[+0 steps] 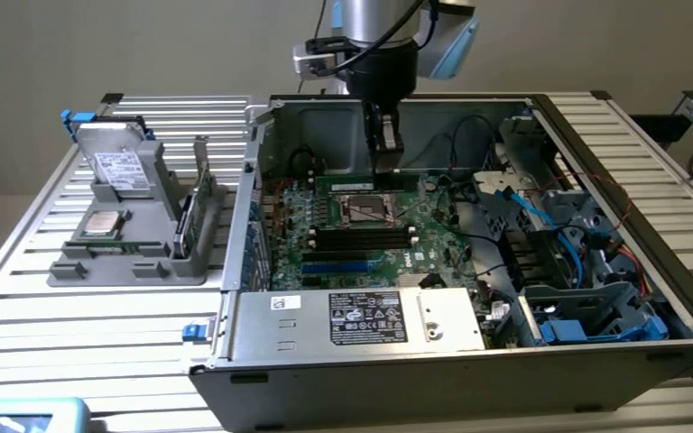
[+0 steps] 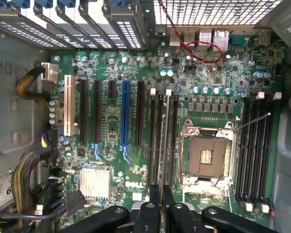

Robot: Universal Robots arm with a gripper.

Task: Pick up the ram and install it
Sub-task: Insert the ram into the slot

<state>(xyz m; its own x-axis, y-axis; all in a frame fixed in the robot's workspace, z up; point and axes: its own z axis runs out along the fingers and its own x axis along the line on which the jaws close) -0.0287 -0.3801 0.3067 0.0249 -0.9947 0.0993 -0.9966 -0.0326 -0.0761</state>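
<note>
My jaws clamped on ram [image 2: 167, 136] above motherboard [image 2: 218, 77]; light, stiff, fragile, I judge; grip by long edges.

Slatted table [image 1: 106, 316]: computer case [image 1: 443, 390], grey holder [image 1: 142, 263]

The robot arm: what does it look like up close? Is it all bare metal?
Not all. The arm is a silvery grey tube with a pale blue joint cap, then a black wrist section. Black cables loop beside it, and a small pale box sits at its side. The gripper is black, with two slim fingers on round-pivoted links.
</note>
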